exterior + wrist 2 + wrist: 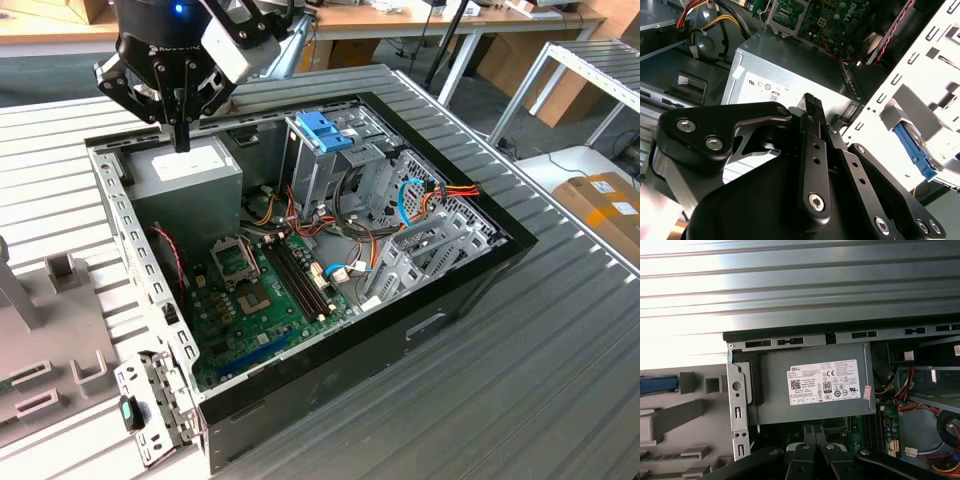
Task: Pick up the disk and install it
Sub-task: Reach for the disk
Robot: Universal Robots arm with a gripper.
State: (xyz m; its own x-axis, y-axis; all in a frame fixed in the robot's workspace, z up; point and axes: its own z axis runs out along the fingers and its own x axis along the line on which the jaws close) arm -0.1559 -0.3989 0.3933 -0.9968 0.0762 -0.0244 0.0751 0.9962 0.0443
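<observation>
My gripper hangs over the far left corner of the open computer case, just above the grey power supply. Its two black fingers are pressed together with nothing between them, as both wrist views show. The disk shows as a blue-edged strip resting in the grey fixture outside the case wall. In the second wrist view the disk's blue frame lies beyond the perforated case wall. The gripper is apart from the disk.
Inside the case are the green motherboard, bundles of coloured cables and a metal drive cage with a blue latch on top. A grey fixture plate lies at the exterior view's left. The ribbed metal table surrounds the case.
</observation>
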